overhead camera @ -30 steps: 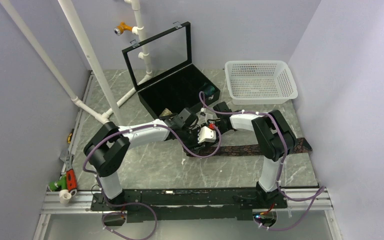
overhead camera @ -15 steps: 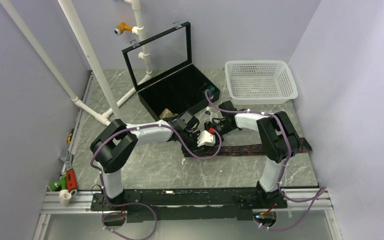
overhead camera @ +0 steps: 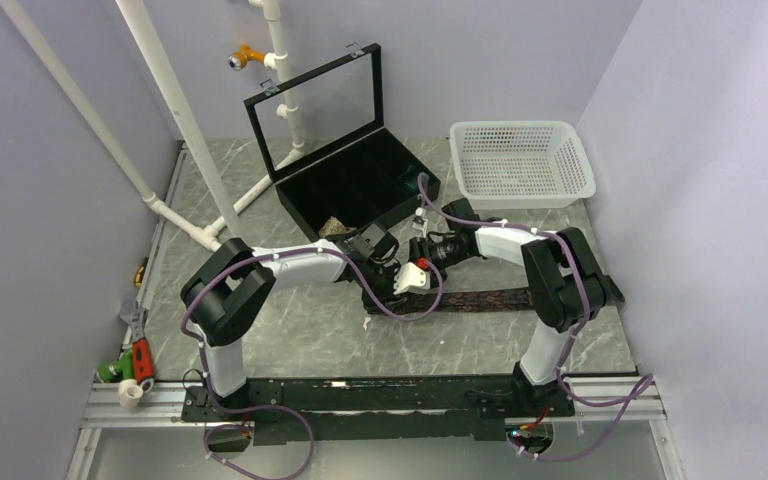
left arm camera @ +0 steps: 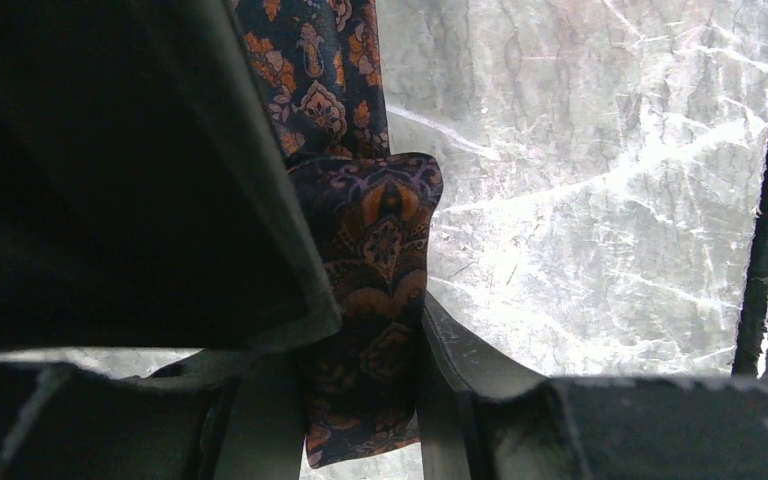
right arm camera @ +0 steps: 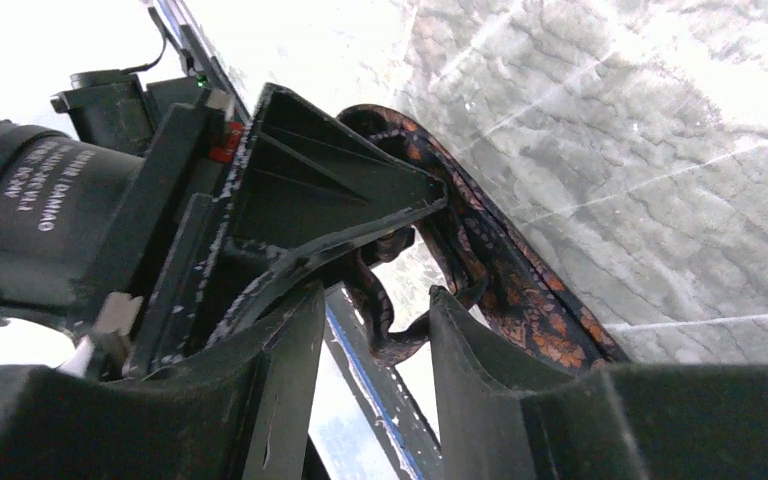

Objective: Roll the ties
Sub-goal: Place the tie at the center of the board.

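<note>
A dark brown-maroon tie (overhead camera: 520,296) with an orange pattern lies across the table, running right from my grippers. My left gripper (overhead camera: 402,281) is shut on its folded left end; in the left wrist view the folded tie (left arm camera: 365,240) fills the gap between the fingers (left arm camera: 465,370) of the left gripper (left arm camera: 360,390). My right gripper (overhead camera: 426,254) is just behind it, open. In the right wrist view a loop of tie (right arm camera: 480,265) hangs at the tips of the right gripper (right arm camera: 375,310), brushing one fingertip (right arm camera: 450,310). A tan speckled tie (overhead camera: 335,226) sits rolled in the black box.
A black box (overhead camera: 305,195) with its glass lid raised stands behind the grippers. A white basket (overhead camera: 520,165) is at the back right. White pipes (overhead camera: 175,110) rise on the left, and tools (overhead camera: 135,355) lie at the left table edge.
My right gripper has gone from shut to open and let the tie loop go. Its arm swung a little right. The left gripper keeps its hold on the tie end.
</note>
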Robot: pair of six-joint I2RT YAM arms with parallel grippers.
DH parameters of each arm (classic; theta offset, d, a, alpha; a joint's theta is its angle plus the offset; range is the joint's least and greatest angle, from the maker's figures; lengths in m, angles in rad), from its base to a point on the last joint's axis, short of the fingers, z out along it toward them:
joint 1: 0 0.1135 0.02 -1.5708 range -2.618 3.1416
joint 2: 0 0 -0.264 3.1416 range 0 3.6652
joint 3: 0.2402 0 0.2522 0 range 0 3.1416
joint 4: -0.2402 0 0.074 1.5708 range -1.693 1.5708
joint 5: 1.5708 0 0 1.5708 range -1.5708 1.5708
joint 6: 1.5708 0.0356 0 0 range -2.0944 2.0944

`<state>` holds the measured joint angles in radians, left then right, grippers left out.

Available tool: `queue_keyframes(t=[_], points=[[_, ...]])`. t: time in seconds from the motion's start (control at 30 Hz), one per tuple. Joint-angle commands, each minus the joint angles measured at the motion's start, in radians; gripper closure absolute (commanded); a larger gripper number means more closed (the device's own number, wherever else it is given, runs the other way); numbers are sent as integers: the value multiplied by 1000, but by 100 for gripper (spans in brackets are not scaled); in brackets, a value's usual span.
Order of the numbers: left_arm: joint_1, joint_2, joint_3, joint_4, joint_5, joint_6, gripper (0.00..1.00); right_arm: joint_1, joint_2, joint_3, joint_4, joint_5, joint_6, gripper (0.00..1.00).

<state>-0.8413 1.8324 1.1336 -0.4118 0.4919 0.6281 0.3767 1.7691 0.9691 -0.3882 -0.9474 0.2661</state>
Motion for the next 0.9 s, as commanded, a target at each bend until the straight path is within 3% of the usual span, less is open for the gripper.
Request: queue_keyframes(t=[0.0, 0.17, 0.43, 0.67, 0.8, 0.87], points=[[-3, 20, 44, -49, 22, 3, 57, 1, 28, 31, -53, -35, -40, 55], [-3, 15, 39, -49, 13, 10, 57, -65, 0, 24, -185, 12, -142, 40], [-3, 17, 41, -37, 6, -4, 56, -60, -19, 6, -146, -50, -83, 39], [-2, 31, 54, -23, -16, -36, 55, -15, 71, 63, -120, -40, -79, 57], [1, 28, 43, -11, -17, -65, 53, -15, 108, 98, -176, 10, -140, 92], [14, 6, 25, 0, 9, -81, 43, -17, 115, 113, -203, 50, -176, 100]])
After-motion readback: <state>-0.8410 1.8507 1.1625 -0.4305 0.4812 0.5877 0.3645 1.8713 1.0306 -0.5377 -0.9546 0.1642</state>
